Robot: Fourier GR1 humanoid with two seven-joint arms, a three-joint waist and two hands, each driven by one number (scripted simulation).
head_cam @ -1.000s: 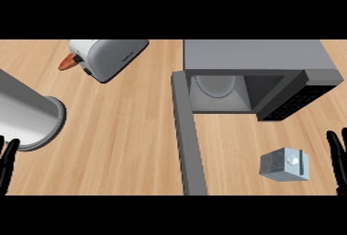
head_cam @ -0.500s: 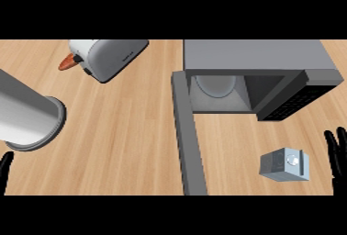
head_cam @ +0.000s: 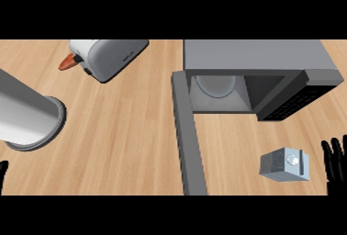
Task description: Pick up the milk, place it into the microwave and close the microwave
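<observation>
Right, wide wooden tabletop (head_cam: 122, 151) first. Up at the far right, microwave (head_cam: 257, 57), cavity gaping, its door (head_cam: 188, 137) swung out toward the near edge like a wall. Over at the left, a big steel cylinder (head_cam: 27, 117); beyond it, a toaster (head_cam: 108, 57).

Now the key piece: milk (head_cam: 284, 164), a small grey carton standing on the tabletop, cap facing up, so long axis probably vertical, corners turned a little askew. Sits on the near side of the microwave, right of the door, with a clear run up to the cavity by the look of it.

Just beside it, on its right and not touching: right robot hand (head_cam: 335, 158), fingers straight and apart, holding nothing. So, milk directly to that hand's left, close by. Far nearer than to the left robot hand (head_cam: 2, 172), a mere sliver at the opposite edge, door in between; open or closed, cannot tell. Calls for the right, surely.
</observation>
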